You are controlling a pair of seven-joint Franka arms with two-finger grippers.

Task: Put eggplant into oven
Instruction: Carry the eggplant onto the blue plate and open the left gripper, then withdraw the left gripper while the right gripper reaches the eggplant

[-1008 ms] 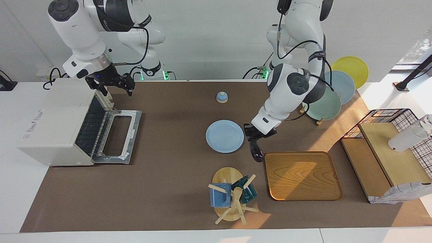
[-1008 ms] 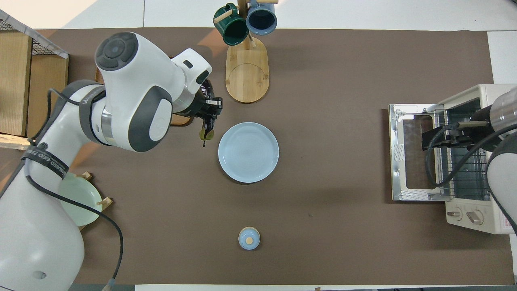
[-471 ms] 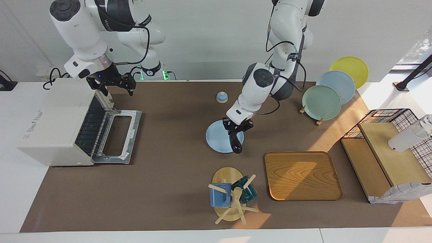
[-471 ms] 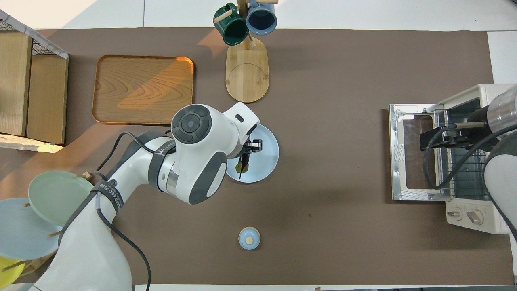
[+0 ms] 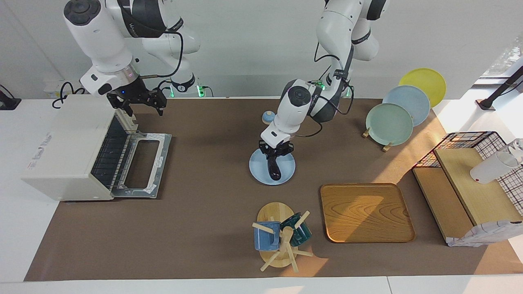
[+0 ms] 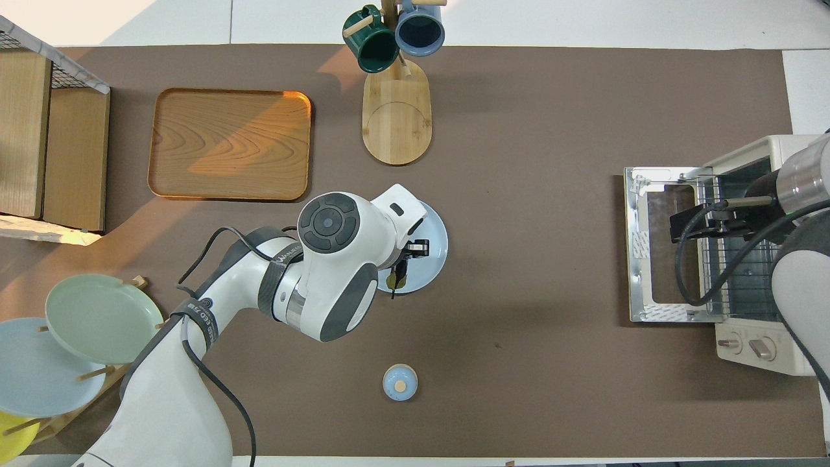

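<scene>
Left gripper [image 5: 276,152]: at frame centre of the facing view, over the light blue plate [image 5: 286,173], jaws pinching the eggplant around its middle.
Eggplant [image 5: 273,168]: held roughly level in that gripper, over the plate; whether its tip touched the plate could not be told.
Right gripper [image 5: 137,102]: upper left of the facing view, above the oven's open front, fingers spread, holding nothing.
Oven [image 5: 67,149]: at the left of the facing view, door [image 5: 143,165] folded down flat, wire rack [image 6: 742,272] showing inside.
</scene>
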